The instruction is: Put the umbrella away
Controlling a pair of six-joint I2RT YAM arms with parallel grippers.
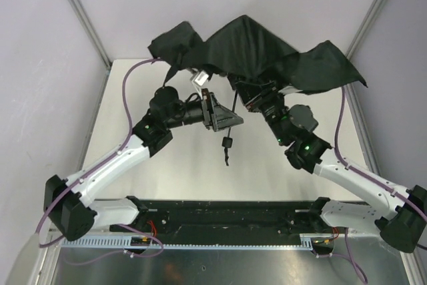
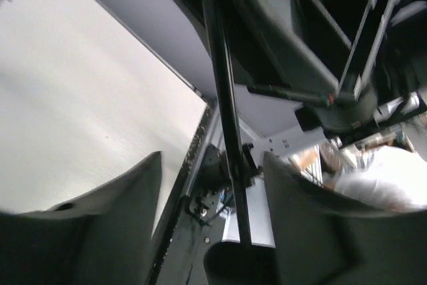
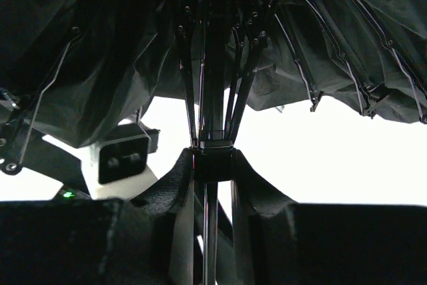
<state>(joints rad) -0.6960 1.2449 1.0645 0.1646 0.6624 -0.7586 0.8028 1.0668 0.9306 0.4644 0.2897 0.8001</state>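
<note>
The robot is working on the collapsing step. The umbrella (image 1: 253,48) is being held up off the tabletop (image 1: 167,178), with its black canopy (image 3: 100,71) sagging in loose folds, neither spread nor bundled.

Just beneath the canopy, the right gripper (image 3: 213,173) is gripping the runner (image 3: 213,159), the sliding collar where the ribs (image 3: 240,91) meet. Its jaws are pressing in on the collar from both sides. Farther below the canopy, along the shaft (image 2: 225,118), the left gripper (image 2: 212,165) is sitting with its jaws apart, wider than the thin shaft running between them. A thicker dark piece (image 2: 235,265) near the roots of the jaws may be the handle, and whether the jaws are pinching it cannot be told. A wrist strap (image 1: 227,145) is dangling below that gripper, away from the canopy.

The task looks partway along: the ribs are drawn in somewhat, but the fabric is not yet wrapped. The next move is probably calling for the left gripper to close on the shaft while the right gripper is letting go of the runner. A slack hold there would let the whole umbrella slide.

No sleeve, bag or bin is showing beneath or beside the canopy, so where the umbrella is going cannot be said.
</note>
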